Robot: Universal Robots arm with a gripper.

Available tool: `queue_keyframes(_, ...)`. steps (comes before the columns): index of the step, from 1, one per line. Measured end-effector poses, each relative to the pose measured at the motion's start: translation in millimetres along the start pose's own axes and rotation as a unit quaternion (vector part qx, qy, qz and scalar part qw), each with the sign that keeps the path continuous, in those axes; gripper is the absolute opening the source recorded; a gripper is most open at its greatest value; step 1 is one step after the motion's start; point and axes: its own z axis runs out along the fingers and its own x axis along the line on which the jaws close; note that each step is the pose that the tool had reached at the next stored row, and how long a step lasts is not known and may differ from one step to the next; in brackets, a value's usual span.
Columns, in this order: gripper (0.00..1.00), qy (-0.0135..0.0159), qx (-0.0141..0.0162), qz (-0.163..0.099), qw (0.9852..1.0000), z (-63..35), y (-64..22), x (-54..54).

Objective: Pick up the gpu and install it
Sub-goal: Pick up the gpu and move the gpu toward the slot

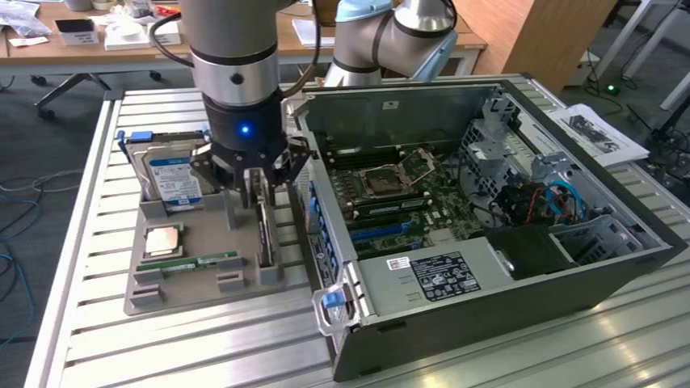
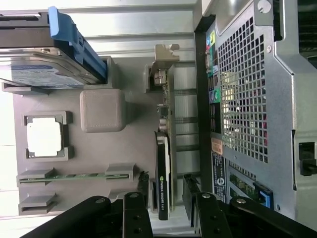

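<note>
1. Surface (image 1: pixel 161 347): slatted metal, carrying everything listed below.
2. Computer case (image 1: pixel 518 267): lying on its side, panel off, motherboard exposed; at the exterior view's right.
3. Grey holder tray (image 1: pixel 161 299): just beside the case, with a slot for each part.
4. My end effector (image 1: pixel 262 190): released, hanging low over the tray with one finger on each side of the gpu. In the wrist view a gap shows on both sides, so nothing is gripped.
5. Hard drive (image 1: pixel 173 174): blue label, upright in the tray's far slot.
6. Gpu (image 2: pixel 163 148): stands edge-on in the tray slot nearest the case, metal bracket at the far end, dark cooler section between my fingers.
   - Handling, as I judge it: light, stiff, smooth-faced and fragile, with small components and a contact edge that should not be pinched.
   - Hold: the two flat faces across the cooler section, near mid-length, squeezed gently and squarely so it does not tip.
7. Processor chip (image 1: pixel 164 240): lies flat in its recess.
8. Memory stick (image 1: pixel 189 265): green, on edge in the near slot.
</note>
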Motion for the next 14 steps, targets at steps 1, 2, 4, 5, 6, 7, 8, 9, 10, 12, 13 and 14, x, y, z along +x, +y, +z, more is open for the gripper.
queue_keyframes(1, 0.42, 0.0, 0.0001, 0.0, 1.0, 0.3, 0.1, -0.7)
queue_keyframes(2, 0.42, 0.0, 0.0, 0.0, 1.0, 1.0, 0.1, -1.5)
queue_keyframes(4, 0.42, 0.0, 0.0001, 0.0, 1.0, 2.6, 0.2, -2.7)
queue_keyframes(5, 0.42, 0.0001, 0.0001, 0.0, 1.0, 3.1, 0.2, -2.9)
queue_keyframes(6, 0.42, 0.0001, 0.0001, 0.0, 1.0, 3.1, 0.2, -2.8)
queue_keyframes(7, 0.42, 0.0002, 0.0002, 0.0, 1.0, 3.2, 0.2, -2.8)
queue_keyframes(8, 0.42, 0.0, 0.0, 0.0, 1.0, 4.1, 0.2, -2.9)
queue_keyframes(9, 0.42, 0.0, 0.0, 0.0, 1.0, 5.6, 0.1, -2.9)
queue_keyframes(10, 0.42, 0.0, 0.0, 0.0, 1.0, 7.5, 0.0, -2.8)
queue_keyframes(12, 0.42, 0.0, 0.0, 0.0, 1.0, 11.1, -0.1, -2.7)
queue_keyframes(13, 0.42, 0.0, 0.0, 0.0, 1.0, 12.8, -0.2, -2.7)
queue_keyframes(14, 0.42, 0.0, 0.0, 0.0, 1.0, 14.7, -0.2, -2.6)
